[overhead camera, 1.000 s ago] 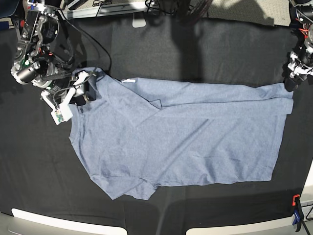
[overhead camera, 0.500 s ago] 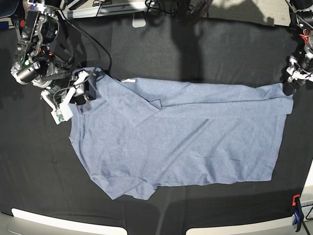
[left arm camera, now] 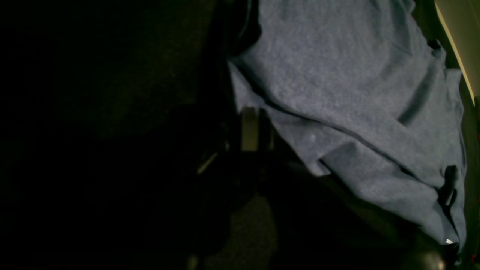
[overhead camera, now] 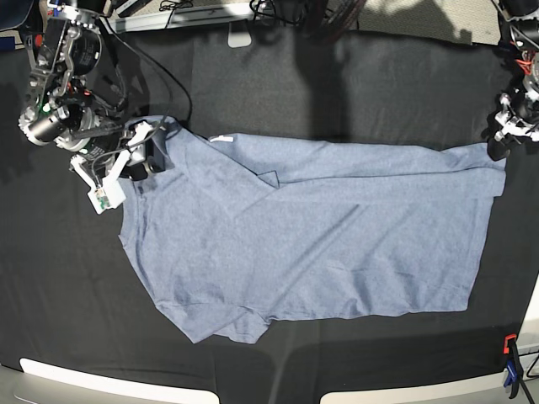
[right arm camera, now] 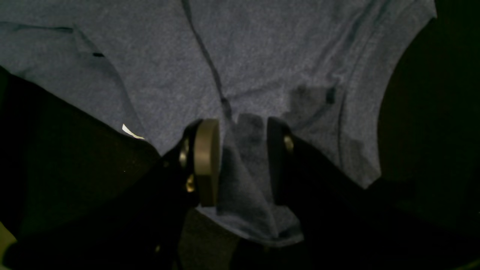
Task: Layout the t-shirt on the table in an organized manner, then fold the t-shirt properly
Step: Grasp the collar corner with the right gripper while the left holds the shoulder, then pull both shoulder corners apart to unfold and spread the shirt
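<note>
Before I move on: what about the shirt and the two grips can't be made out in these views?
- Left gripper grip: base view too small, left wrist view too dark around the fingers.
- T-shirt lettering: none visible, perhaps face down.
- Right gripper: fabric lies between its fingers; clamping unclear.

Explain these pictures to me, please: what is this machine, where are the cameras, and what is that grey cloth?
It is a robot with two arms. One camera looks down from above; each arm also carries a camera at its wrist. A blue-grey t-shirt lies spread on the table, which is covered in black cloth. The right gripper has a fold of the shirt's edge between its fingers. The left gripper is at the shirt's opposite corner, with its jaws closed; its own picture is too dark to tell whether it pinches the fabric. A clamp sits at the table's edge.
</note>
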